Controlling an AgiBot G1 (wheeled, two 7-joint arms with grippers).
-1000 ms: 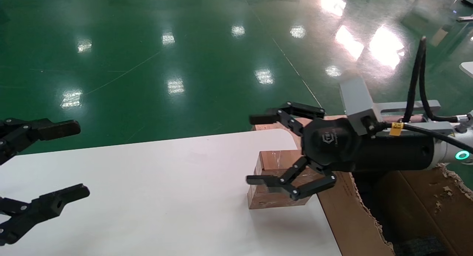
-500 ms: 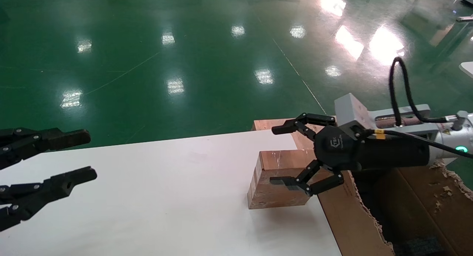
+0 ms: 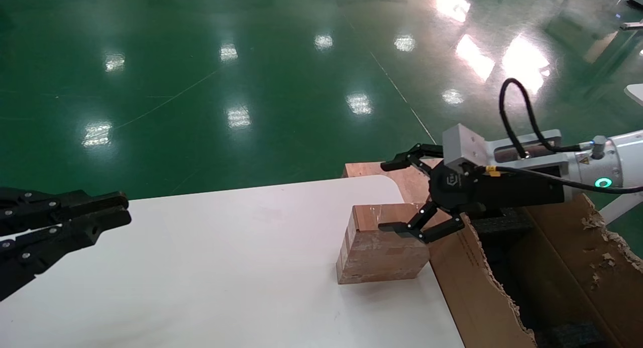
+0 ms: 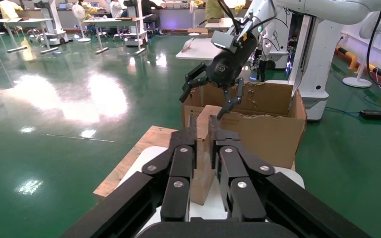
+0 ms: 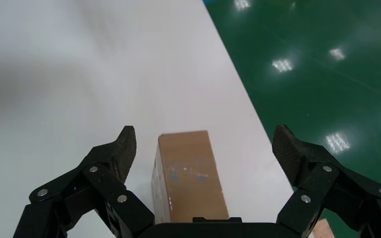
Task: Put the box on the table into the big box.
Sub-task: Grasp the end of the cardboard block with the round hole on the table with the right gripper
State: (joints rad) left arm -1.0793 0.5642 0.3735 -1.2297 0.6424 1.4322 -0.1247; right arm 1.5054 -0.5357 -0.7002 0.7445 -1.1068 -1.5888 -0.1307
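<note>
Green glossy floor [image 3: 226,62] behind one white table [image 3: 201,267]. One box [image 3: 382,252] at table's right edge, touching one big box [image 3: 477,293]. Right gripper [image 3: 399,195] spread wide above box; left gripper [image 3: 118,212] fingers nearly together, holding nothing.

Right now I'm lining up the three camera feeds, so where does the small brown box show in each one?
Head view: the small brown box stands on the white table, right of centre, beside the big box.
Left wrist view: box at centre, partly behind the shut left gripper.
Right wrist view: box low at centre, between the open right gripper jaws.
Shared landmark: the white table.
</note>
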